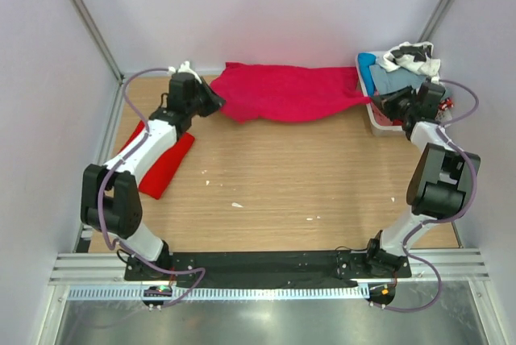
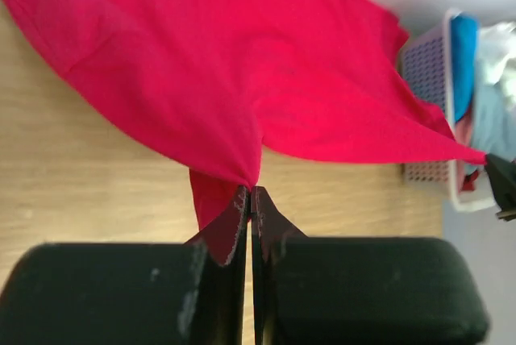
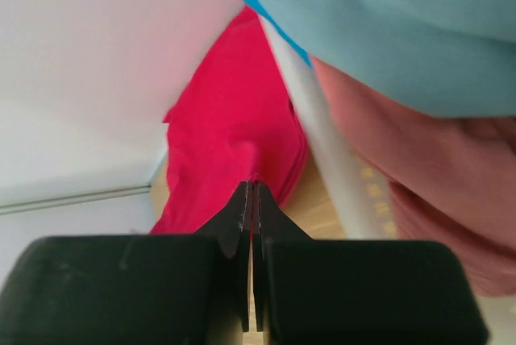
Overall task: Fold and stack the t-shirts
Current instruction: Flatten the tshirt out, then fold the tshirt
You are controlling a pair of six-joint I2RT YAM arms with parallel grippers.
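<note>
Crimson t-shirt (image 1: 282, 93) spans the table's (image 1: 282, 176) far edge, left tool (image 2: 250, 193) and right tool (image 3: 251, 189) pinching its ends.

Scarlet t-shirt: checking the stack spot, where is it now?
Top view: the scarlet t-shirt lies folded at the table's left edge, partly under the left arm, nearer than the crimson t-shirt.

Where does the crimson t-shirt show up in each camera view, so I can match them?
Top external: the crimson t-shirt is stretched across the far side, upper centre.
Left wrist: it fills the upper half, a corner pinched in the left gripper.
Right wrist: centre-left, pinched in the right gripper.
Shared landmark: the white basket at the shirt's end.
</note>
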